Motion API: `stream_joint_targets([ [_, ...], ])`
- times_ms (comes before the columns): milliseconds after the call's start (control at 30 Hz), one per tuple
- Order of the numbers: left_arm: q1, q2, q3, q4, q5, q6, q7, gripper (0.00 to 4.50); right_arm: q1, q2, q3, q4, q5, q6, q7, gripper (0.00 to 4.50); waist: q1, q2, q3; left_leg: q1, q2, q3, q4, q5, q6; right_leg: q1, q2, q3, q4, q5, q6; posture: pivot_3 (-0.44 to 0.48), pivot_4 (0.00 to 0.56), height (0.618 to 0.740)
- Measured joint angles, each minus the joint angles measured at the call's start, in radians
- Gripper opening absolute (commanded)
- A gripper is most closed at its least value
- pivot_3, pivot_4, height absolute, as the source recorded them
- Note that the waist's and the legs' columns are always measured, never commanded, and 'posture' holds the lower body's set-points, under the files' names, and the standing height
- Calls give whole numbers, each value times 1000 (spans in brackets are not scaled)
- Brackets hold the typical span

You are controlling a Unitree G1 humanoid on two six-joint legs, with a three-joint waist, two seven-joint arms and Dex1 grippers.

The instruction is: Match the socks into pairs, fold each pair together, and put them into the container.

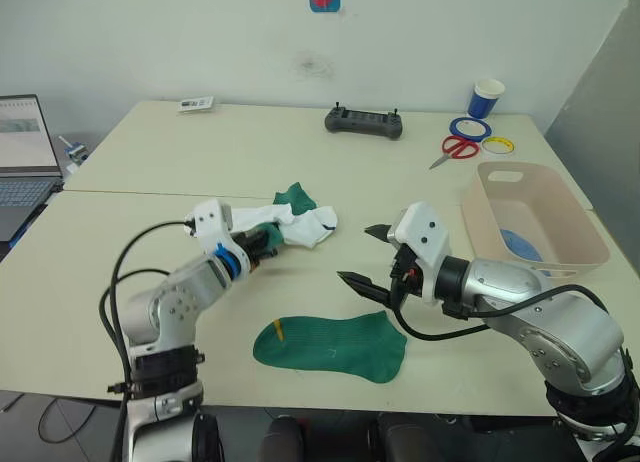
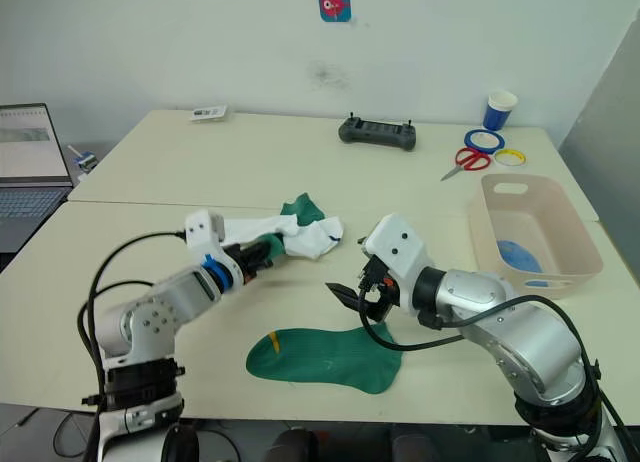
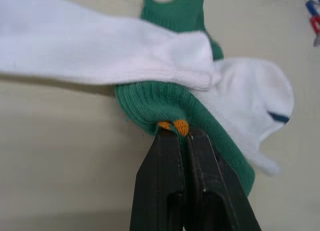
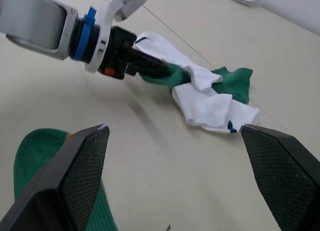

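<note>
Socks lay in three places. One green sock (image 1: pixel 330 346) was flat at the near edge, just below the right gripper (image 1: pixel 363 256), whose fingers were spread wide and empty. The left gripper (image 3: pixel 178 132) pinched a second green sock (image 3: pixel 165 103), tangled with apparently two white socks (image 1: pixel 290 222). Something blue (image 1: pixel 520 244), perhaps socks, lay in the container (image 1: pixel 577 220), far right.

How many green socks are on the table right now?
2: one green sock flat at the near edge; the other under the white socks, pinched by the left gripper.
</note>
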Motion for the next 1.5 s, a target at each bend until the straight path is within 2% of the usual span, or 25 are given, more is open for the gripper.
stream_joint_targets([
  [400, -460, 150, -9, 266, 0, 49, -98, 44, 33, -2, -27, -20, 5, 17, -4, 4500, -3, -2, 1, -1, 0, 0, -1, 0, 0, -1, 0, 0, -1, 0, 0, 0, 150, 740],
  [633, -572, 160, -13, 361, 0, 76, -114, 44, 61, -5, -53, -45, 10, 38, -13, 4500, -4, -2, 2, -1, 0, 0, -1, 0, -1, -2, 0, -1, -1, 0, 0, 0, 150, 740],
  [800, -628, 161, 4, 343, -43, 152, -144, 44, 62, -4, -55, -52, 21, 43, -18, 4500, -5, -2, 2, -1, 0, 0, -1, 0, -1, -2, 0, 0, -1, 0, 0, 0, 150, 740],
  [933, -629, 161, 4, 290, -118, 252, -209, 44, 69, -2, -82, -56, 43, 49, -18, 4500, -5, -2, 2, -1, 0, 0, -1, 1, -2, -2, 0, -1, -1, 0, 0, 0, 150, 740],
  [1000, -619, 143, 18, 237, -196, 338, -244, 44, 79, -12, -118, -57, 51, 60, -18, 4500, -5, -2, 2, -1, 0, 0, -1, 1, -2, -1, -1, 0, 0, 0, 0, 0, 150, 740],
  [1200, -492, -62, 78, 85, -383, 548, -223, 44, 123, -68, -197, -69, 97, 111, -15, 4500, -1, -2, 2, -1, 0, 0, -1, 3, -5, -1, -1, 0, 0, 0, 1, 0, 150, 740],
  [1267, -430, -93, 74, 39, -419, 572, -210, 44, 147, -104, -218, -89, 117, 130, -13, 4500, -6, -2, 2, 0, 0, 0, -1, 3, -5, -1, -1, 0, 0, 0, 1, 0, 150, 740],
  [1400, -270, -41, 13, -3, -419, 571, -229, 44, 190, -149, -249, -100, 120, 151, -15, 4500, -13, -2, 2, 2, 1, 0, -2, 3, -5, -1, 1, 1, 1, 0, 0, 0, 150, 740],
  [1500, -98, 118, -107, -20, -355, 518, -318, 44, 213, -160, -253, -109, 121, 155, -19, 4500, -20, -1, 2, 2, 1, 0, -3, 3, -5, -1, 1, 1, 2, 0, 0, 0, 150, 740],
])
